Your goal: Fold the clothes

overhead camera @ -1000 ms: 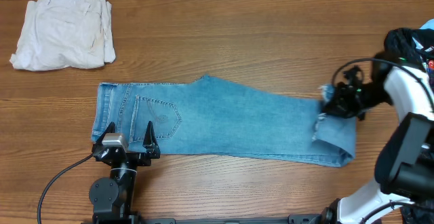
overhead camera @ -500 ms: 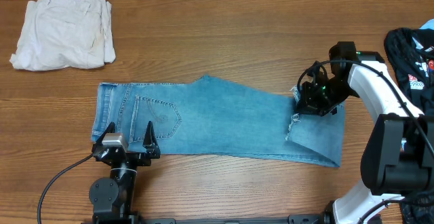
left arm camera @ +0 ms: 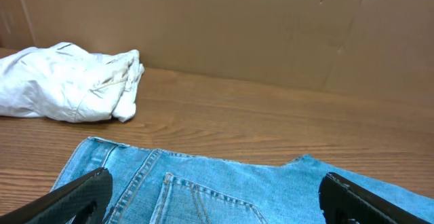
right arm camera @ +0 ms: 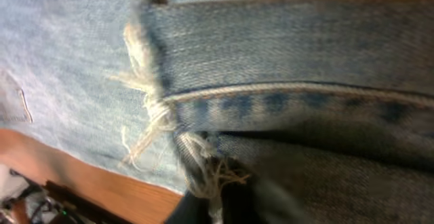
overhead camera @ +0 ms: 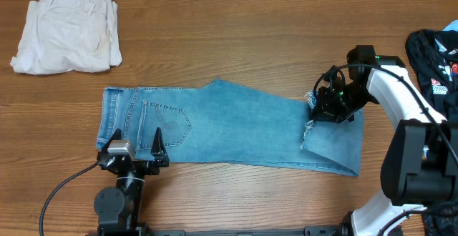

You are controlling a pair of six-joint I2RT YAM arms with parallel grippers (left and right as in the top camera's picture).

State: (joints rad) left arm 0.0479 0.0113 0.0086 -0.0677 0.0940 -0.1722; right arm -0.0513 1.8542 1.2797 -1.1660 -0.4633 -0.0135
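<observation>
Near the front edge, the left gripper (overhead camera: 136, 144) rests with its fingers spread apart over the waist end of the jeans (overhead camera: 236, 132), which stretch across mid-worktop (overhead camera: 250, 43). Rightward, the right gripper (overhead camera: 323, 107) has its fingers clamped on the frayed hem (right arm camera: 152, 108), doubled back over the leg. Bare wood runs along the far edge.

I see light blue jeans (overhead camera: 236, 125) with darker stitched pocket lines and whitish frayed hem threads (right arm camera: 146, 112) on the brown wood-grain table (overhead camera: 250, 36), a cream-white garment (overhead camera: 66, 32), a black garment (overhead camera: 428, 48) with red and white marks, and my black left pincer (overhead camera: 137, 133).
</observation>
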